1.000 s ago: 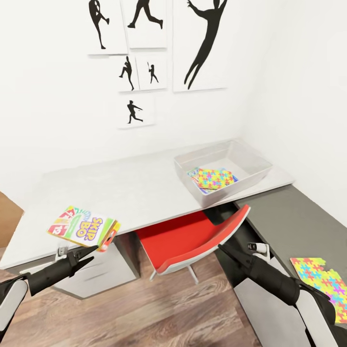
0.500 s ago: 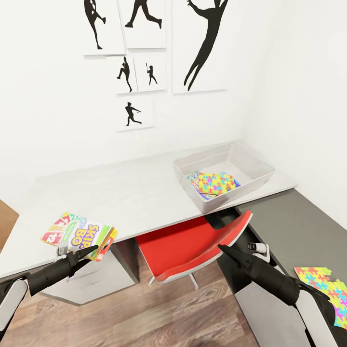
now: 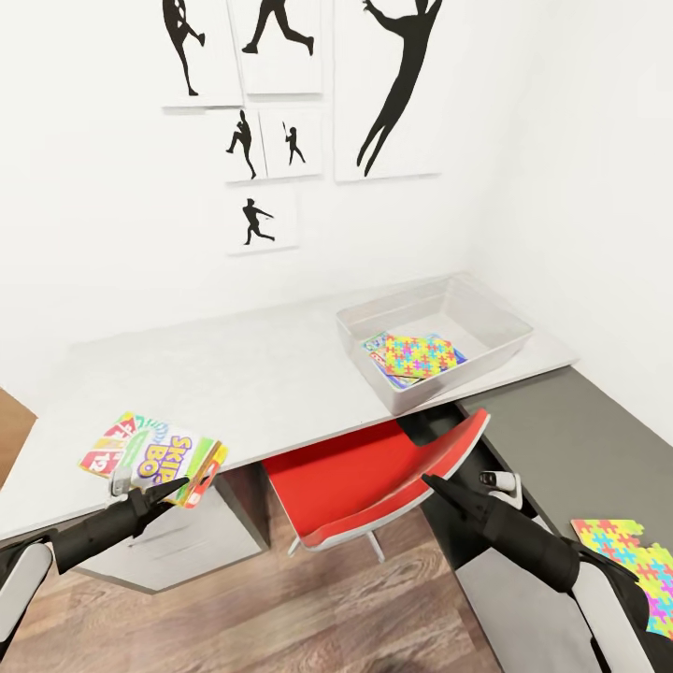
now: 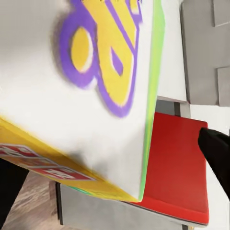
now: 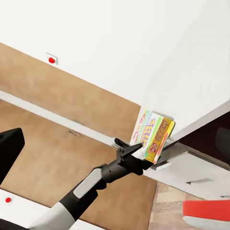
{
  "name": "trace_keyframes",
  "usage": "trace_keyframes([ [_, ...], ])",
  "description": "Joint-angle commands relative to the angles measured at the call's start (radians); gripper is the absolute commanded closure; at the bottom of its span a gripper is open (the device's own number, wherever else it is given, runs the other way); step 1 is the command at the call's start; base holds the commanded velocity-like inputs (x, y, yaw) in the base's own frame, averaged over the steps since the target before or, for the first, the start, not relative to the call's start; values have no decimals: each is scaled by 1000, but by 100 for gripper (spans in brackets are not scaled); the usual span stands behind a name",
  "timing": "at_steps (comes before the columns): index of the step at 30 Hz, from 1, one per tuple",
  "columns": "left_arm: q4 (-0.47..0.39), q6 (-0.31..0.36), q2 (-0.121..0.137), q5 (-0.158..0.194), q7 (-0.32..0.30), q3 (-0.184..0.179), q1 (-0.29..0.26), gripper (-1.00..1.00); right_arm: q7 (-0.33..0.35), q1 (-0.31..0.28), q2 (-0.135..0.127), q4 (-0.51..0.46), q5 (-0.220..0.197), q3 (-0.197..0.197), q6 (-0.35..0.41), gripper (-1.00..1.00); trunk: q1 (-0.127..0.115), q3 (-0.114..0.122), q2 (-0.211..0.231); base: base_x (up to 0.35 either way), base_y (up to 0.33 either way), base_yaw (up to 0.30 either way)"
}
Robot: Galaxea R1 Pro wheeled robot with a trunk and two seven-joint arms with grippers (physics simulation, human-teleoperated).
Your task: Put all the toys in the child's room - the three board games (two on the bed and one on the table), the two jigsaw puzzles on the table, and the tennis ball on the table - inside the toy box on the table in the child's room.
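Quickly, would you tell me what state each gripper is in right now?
Left gripper: open around the Skip-Bo board game, at the table edge.
Right gripper: open, holding nothing, near the red chair.

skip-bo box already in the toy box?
No, the Skip-Bo box is between the left hand's open fingers at the table's near edge, far from the toy box.

Pale grey table (image 3: 234,374), toy box (image 3: 505,322) on it (far end), jigsaw puzzle (image 3: 628,561) on lower section.

Skip-Bo box (image 4: 81,96) close up above the red chair seat (image 4: 177,167).
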Motion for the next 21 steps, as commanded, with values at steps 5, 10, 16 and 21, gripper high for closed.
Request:
trace_keyframes([
  [5,0,5,0,5,-3,2,-1,100,-2,-1,0,0,-3,1,5,-100,0,-1,-1,0,0,0],
  [10,0,6,3,10,-4,3,-1,100,-3,-1,0,0,-3,2,5,-100,-4,2,6,0,0,0],
  [16,0,6,3,11,-4,3,-1,100,-2,-1,0,0,-3,2,5,-100,-27,21,48,0,0,0],
  [21,0,6,3,10,-4,2,-1,100,-2,-1,0,0,-3,3,4,-100,-46,37,83,0,0,0],
])
